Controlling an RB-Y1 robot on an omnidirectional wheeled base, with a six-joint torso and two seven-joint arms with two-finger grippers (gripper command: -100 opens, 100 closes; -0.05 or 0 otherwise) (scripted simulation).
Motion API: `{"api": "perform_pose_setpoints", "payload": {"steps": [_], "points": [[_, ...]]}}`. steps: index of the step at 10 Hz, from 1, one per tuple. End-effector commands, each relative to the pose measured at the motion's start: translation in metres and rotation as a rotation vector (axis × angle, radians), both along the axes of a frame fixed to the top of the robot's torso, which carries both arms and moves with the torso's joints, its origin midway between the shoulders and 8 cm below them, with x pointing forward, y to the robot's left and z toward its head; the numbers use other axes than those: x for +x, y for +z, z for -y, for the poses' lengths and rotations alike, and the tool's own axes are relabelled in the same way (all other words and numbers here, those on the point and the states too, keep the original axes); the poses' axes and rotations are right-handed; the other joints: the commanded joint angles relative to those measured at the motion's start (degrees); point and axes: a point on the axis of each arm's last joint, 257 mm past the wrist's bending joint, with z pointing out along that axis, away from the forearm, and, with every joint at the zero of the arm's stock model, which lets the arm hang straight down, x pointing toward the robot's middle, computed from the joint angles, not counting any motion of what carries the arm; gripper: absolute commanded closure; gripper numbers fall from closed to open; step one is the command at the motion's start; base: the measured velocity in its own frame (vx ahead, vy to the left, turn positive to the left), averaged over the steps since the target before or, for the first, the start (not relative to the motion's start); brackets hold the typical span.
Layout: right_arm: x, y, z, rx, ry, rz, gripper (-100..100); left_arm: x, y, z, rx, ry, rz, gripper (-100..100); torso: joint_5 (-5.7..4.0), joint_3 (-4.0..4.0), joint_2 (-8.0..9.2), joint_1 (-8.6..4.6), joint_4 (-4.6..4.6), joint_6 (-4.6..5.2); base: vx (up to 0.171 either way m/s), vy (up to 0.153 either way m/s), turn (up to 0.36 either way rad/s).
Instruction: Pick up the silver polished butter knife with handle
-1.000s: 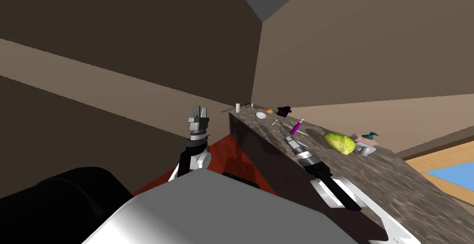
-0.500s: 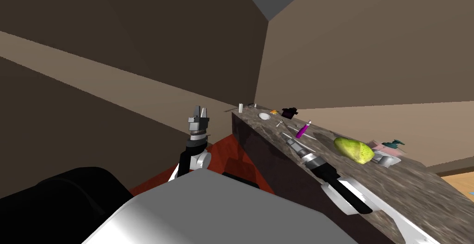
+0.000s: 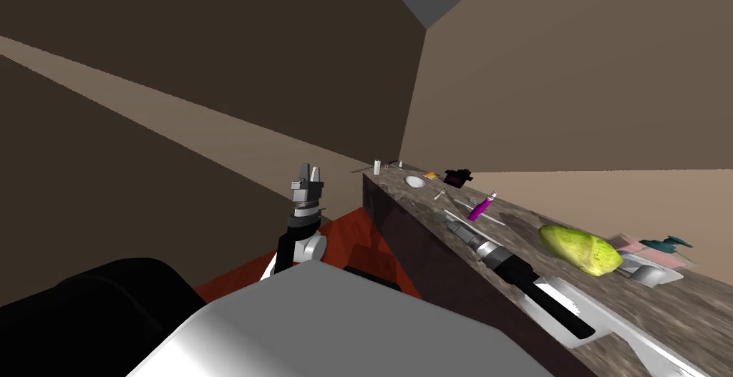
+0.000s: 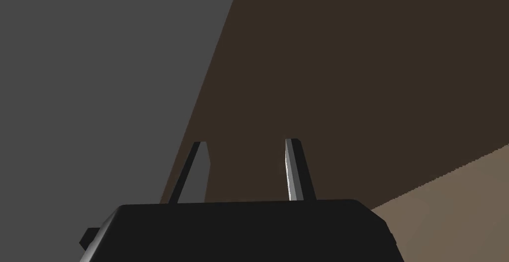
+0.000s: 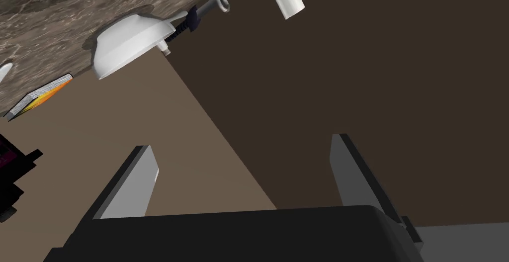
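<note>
Head view: your right gripper (image 3: 449,215) sits low over the dark mottled stone worktop (image 3: 687,308), fingers wide apart and empty. The small silver butter knife (image 3: 440,195) lies on the worktop just ahead of it, between the white round bowl (image 3: 414,180) and the purple tube (image 3: 481,207). Your left gripper (image 3: 309,171) is raised off the worktop's end, partly open and empty.

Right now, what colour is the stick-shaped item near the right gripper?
Stick-shaped item: magenta, pale tip. Best in head view.
</note>
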Motion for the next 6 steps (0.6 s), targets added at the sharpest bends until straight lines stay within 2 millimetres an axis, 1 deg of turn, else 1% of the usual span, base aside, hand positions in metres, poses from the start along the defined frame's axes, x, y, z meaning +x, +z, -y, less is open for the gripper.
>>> {"api": "perform_pose_setpoints", "payload": {"steps": [1,2,3,4,5,6], "points": [[-0.002,-0.004,0.013,-0.056,0.006,-0.016,-100,0.000,0.000,0.000,0.000,0.000,0.000,0,0.00,0.00,0.00,0.00,0.00,0.00,0.011,-0.024,0.096],[-0.008,-0.018,0.026,-0.119,0.013,-0.044,-100,0.000,0.000,0.000,0.000,0.000,0.000,0,0.00,0.00,0.00,0.01,0.00,0.03,0.016,-0.028,0.190],[-0.008,-0.018,0.032,-0.140,0.012,-0.049,-100,0.000,0.000,0.000,0.000,0.000,0.000,0,0.00,-0.01,-0.02,-0.01,0.00,-0.01,0.016,-0.032,0.079],[-0.015,-0.032,0.049,-0.214,0.021,-0.082,-100,0.000,0.000,0.000,0.000,0.000,0.000,0,-0.01,-0.01,-0.02,-0.03,0.00,0.05,0.018,-0.034,0.149],[-0.015,-0.032,0.052,-0.223,0.019,-0.085,-100,0.000,0.000,0.000,0.000,0.000,0.000,0,-0.02,-0.02,-0.04,-0.05,-0.01,0.00,0.017,-0.033,0.089],[-0.023,-0.047,0.071,-0.294,0.025,-0.123,-100,0.000,0.000,0.000,0.000,0.000,0.000,0,-0.01,-0.02,-0.03,-0.03,0.00,0.04,0.021,-0.034,0.183]]}}
